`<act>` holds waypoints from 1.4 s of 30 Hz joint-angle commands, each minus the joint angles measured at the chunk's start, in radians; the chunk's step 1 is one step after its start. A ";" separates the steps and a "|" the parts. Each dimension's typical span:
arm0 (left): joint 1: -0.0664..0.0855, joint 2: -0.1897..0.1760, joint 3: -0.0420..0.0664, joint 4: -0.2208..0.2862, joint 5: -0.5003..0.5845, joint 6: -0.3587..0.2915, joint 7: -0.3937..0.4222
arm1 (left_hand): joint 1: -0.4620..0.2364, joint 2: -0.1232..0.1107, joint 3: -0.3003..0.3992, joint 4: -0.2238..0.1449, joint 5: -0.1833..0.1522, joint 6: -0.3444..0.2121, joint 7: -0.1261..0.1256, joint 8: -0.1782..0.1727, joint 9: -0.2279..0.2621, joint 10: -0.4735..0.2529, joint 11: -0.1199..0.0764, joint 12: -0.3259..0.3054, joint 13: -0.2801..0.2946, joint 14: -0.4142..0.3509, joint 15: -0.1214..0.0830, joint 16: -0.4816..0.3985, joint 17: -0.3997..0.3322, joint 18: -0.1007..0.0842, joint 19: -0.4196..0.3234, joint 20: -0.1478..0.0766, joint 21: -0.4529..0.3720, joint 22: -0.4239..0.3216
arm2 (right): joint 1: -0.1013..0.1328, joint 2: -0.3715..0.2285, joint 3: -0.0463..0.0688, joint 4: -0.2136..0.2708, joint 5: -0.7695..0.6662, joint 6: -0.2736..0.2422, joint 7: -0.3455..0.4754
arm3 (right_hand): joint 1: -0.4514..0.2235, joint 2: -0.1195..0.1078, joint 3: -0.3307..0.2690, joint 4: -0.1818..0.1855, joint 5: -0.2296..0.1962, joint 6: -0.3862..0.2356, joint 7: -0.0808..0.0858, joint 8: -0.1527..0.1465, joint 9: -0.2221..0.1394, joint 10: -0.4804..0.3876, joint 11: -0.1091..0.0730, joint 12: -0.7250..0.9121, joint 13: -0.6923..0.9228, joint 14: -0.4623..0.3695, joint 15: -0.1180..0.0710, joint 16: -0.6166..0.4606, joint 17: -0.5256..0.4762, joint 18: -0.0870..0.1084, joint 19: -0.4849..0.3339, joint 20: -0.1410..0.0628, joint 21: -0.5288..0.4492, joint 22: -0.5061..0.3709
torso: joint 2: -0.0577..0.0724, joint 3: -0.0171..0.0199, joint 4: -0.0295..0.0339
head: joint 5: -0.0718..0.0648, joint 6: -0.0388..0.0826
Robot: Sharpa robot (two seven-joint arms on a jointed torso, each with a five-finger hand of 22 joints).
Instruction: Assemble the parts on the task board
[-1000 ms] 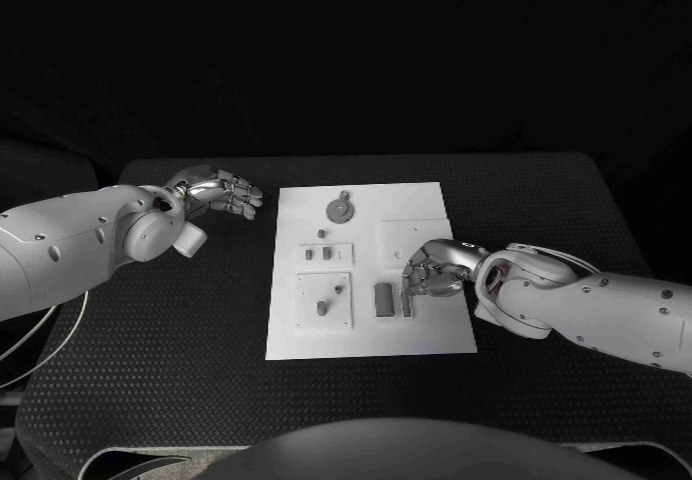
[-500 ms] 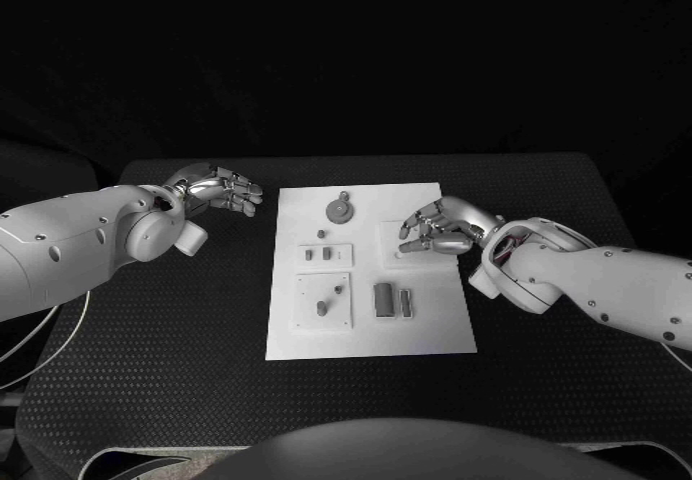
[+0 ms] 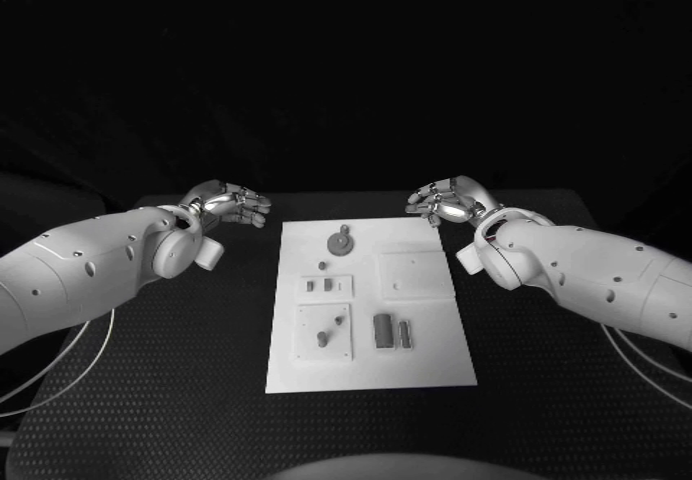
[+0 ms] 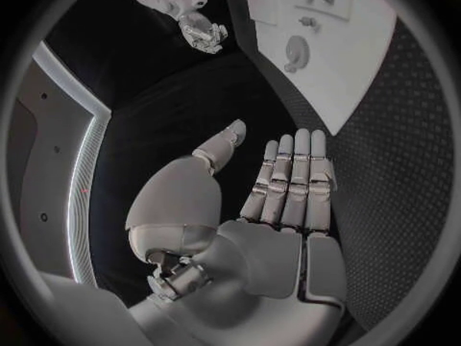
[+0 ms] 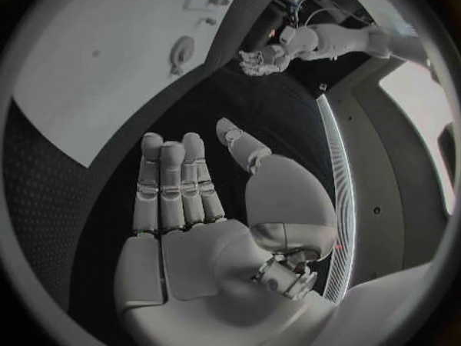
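The white task board (image 3: 418,345) lies flat in the middle of the counter, long side running away from the robot. A round disc part (image 3: 340,240) sits near its far edge. Below it, 2 small dark parts (image 3: 326,286) sit side by side on a raised plate. Nearer, 2 upright bars (image 3: 392,330) lie beside a pegged plate (image 3: 323,331).

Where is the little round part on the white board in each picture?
Head view: round part sits on the task board at its far end, between the two hands.
Left wrist view: round part beyond the fingertips.
Right wrist view: round part beyond the fingertips.
Shared landmark: the task board's far edge.
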 commanded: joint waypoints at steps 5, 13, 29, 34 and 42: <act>0.018 0.052 0.003 -0.054 0.093 -0.066 0.078 | -0.028 0.006 -0.026 0.000 -0.007 -0.044 -0.013 -0.022 -0.010 -0.067 -0.008 -0.007 -0.044 -0.062 0.019 -0.058 -0.022 0.024 -0.032 0.016 -0.006 -0.024 | -0.018 0.116 0.056 -0.221 0.178 0.135 0.116 | -0.028 0.037 0.026 0.003 -0.002 -0.062 0.025 -0.021 -0.015 -0.060 0.072 -0.258 -0.238 -0.123 0.116 -0.326 -0.174 -0.057 -0.164 0.067 -0.206 -0.122 | -0.041 -0.0030 -0.0066 | 0.008 0.113; 0.029 0.094 0.021 -0.076 0.101 -0.064 0.094 | -0.046 0.009 -0.048 -0.006 -0.008 -0.079 -0.032 -0.033 -0.011 -0.134 -0.023 -0.005 -0.087 -0.120 0.030 -0.106 -0.050 0.021 -0.080 0.031 -0.007 -0.074 | -0.048 0.166 0.115 -0.337 0.230 0.177 0.139 | -0.055 0.061 0.007 0.006 -0.002 -0.121 0.017 -0.038 -0.037 -0.085 0.096 -0.441 -0.412 -0.255 0.196 -0.560 -0.292 -0.093 -0.303 0.111 -0.345 -0.199 | -0.058 0.0031 -0.0055 | 0.023 0.179; 0.012 0.100 0.028 -0.052 0.100 -0.088 0.089 | -0.981 0.060 -0.521 0.269 -0.061 -0.782 -0.176 -0.319 -0.452 -1.001 -0.154 -0.070 -0.239 -0.832 -0.146 -0.431 -0.528 -0.038 -0.864 -0.047 -0.070 -1.042 | -0.055 0.127 0.114 -0.256 0.239 0.127 0.130 | -0.975 0.087 -0.585 0.286 -0.050 -0.885 -0.162 -0.210 -0.658 -0.954 -0.057 -0.734 -0.827 -0.983 0.036 -1.046 -0.864 -0.248 -0.867 -0.062 -0.789 -1.207 | -0.092 0.0059 -0.0135 | 0.026 0.199; -0.018 0.072 0.042 0.047 0.129 -0.178 0.119 | -0.981 0.060 -0.521 0.269 -0.061 -0.782 -0.176 -0.319 -0.452 -1.001 -0.154 -0.070 -0.239 -0.832 -0.146 -0.431 -0.528 -0.038 -0.864 -0.047 -0.070 -1.042 | -0.065 0.091 0.105 -0.157 0.296 0.059 0.157 | -0.975 0.087 -0.585 0.286 -0.050 -0.885 -0.162 -0.210 -0.658 -0.954 -0.057 -0.734 -0.827 -0.983 0.036 -1.046 -0.864 -0.248 -0.867 -0.062 -0.789 -1.207 | -0.138 -0.0048 -0.0306 | 0.011 0.186; -0.093 0.001 0.079 0.300 0.201 -0.405 0.195 | -0.981 0.060 -0.521 0.269 -0.061 -0.782 -0.176 -0.319 -0.452 -1.001 -0.154 -0.070 -0.239 -0.832 -0.146 -0.431 -0.528 -0.038 -0.864 -0.047 -0.070 -1.042 | -0.089 -0.002 0.081 0.097 0.440 -0.114 0.225 | -0.975 0.087 -0.585 0.286 -0.050 -0.885 -0.162 -0.210 -0.658 -0.954 -0.057 -0.734 -0.827 -0.983 0.036 -1.046 -0.864 -0.248 -0.867 -0.062 -0.789 -1.207 | -0.166 -0.0116 -0.0415 | 0.001 0.178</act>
